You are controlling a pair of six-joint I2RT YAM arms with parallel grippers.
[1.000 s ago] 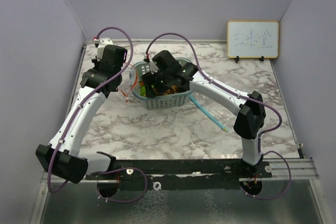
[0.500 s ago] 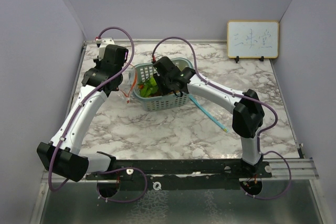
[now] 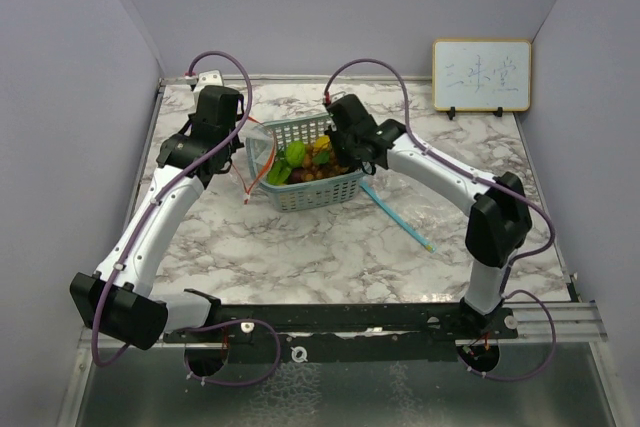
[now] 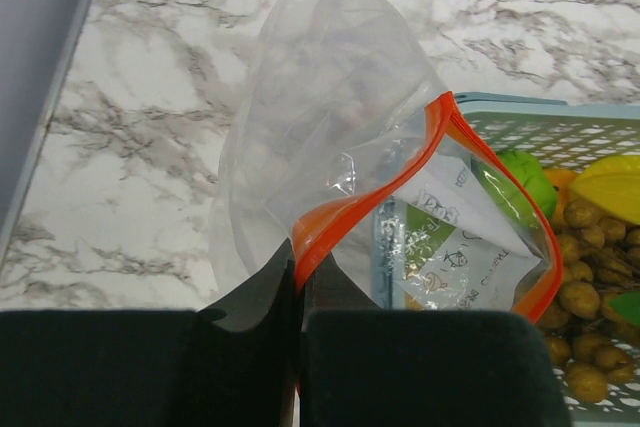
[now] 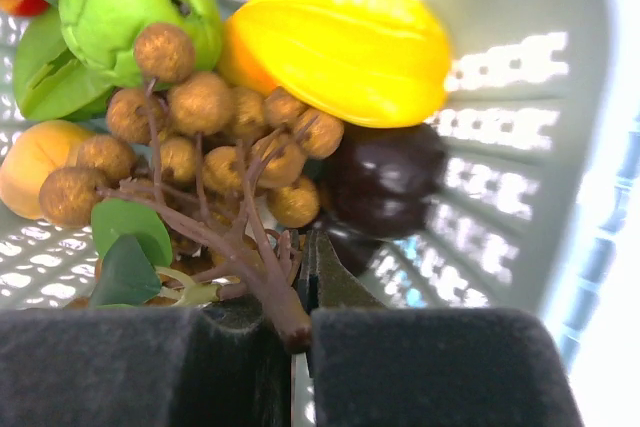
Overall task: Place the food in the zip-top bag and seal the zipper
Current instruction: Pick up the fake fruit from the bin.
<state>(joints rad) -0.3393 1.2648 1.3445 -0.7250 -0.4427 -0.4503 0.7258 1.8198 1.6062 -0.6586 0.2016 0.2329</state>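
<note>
Food (image 3: 300,159) lies heaped in the basket (image 3: 305,197) — the right gripper (image 5: 303,277) is clamped on the stem of the longan bunch (image 5: 200,137), seemingly to lift it. Meanwhile the left gripper (image 4: 298,287) pinches the bag (image 4: 340,117) by its orange rim — so the mouth stands raised alongside for loading.

Basket (image 3: 310,192): pale teal plastic mesh, rectangular, just above the centre of the overhead view; its slotted wall fills the right side of the right wrist view (image 5: 520,97) and shows at the right edge of the left wrist view (image 4: 570,127).
Table (image 3: 300,247): white marble pattern with grey veins, under everything.
Blue stick (image 3: 398,217): thin, flat on the table, slanting from the basket's lower right corner down to the right.
Whiteboard (image 3: 481,75): upper right, upright on two small dark feet, pale frame, faint blue writing, unreadable.
Walls (image 3: 330,7): plain lavender, at the back and both sides.
</note>
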